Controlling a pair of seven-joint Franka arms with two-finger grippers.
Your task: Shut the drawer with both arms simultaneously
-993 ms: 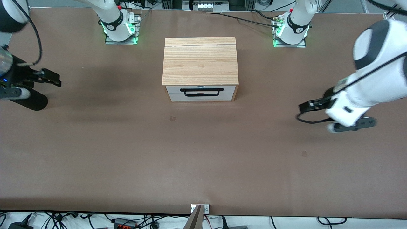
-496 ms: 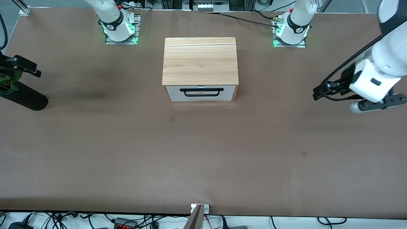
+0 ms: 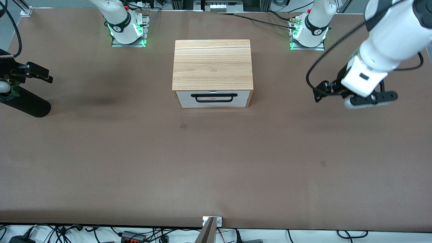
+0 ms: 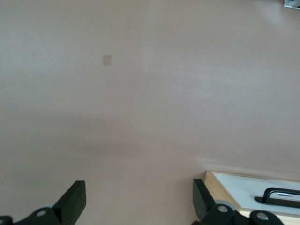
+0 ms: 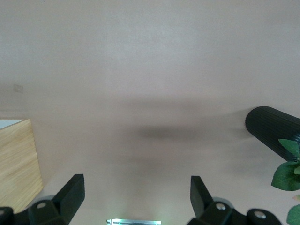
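The light-oak cabinet [image 3: 212, 64] stands mid-table. Its drawer [image 3: 213, 99] has a white front with a black bar handle and sits about flush with the cabinet front. My left gripper [image 3: 318, 93] is open and empty over bare table toward the left arm's end, pointing down at the table. In the left wrist view the left gripper [image 4: 139, 201] is spread wide, with the drawer front [image 4: 255, 187] at the edge. My right gripper [image 3: 42, 73] hangs over the right arm's end of the table. In the right wrist view the right gripper [image 5: 137, 197] is open and empty, with the cabinet [image 5: 16, 164] at one side.
A black ribbed cylinder [image 3: 28, 105] with a green plant lies below my right gripper; it also shows in the right wrist view [image 5: 272, 127]. Green-lit arm bases [image 3: 128, 33] [image 3: 308, 35] stand beside the cabinet along the table's edge. Cables hang off the table edge nearest the front camera.
My left gripper swung out toward the table's end, then up and back toward the cabinet. My right gripper pulled away toward its table end, then came back slightly. The drawer has not moved.
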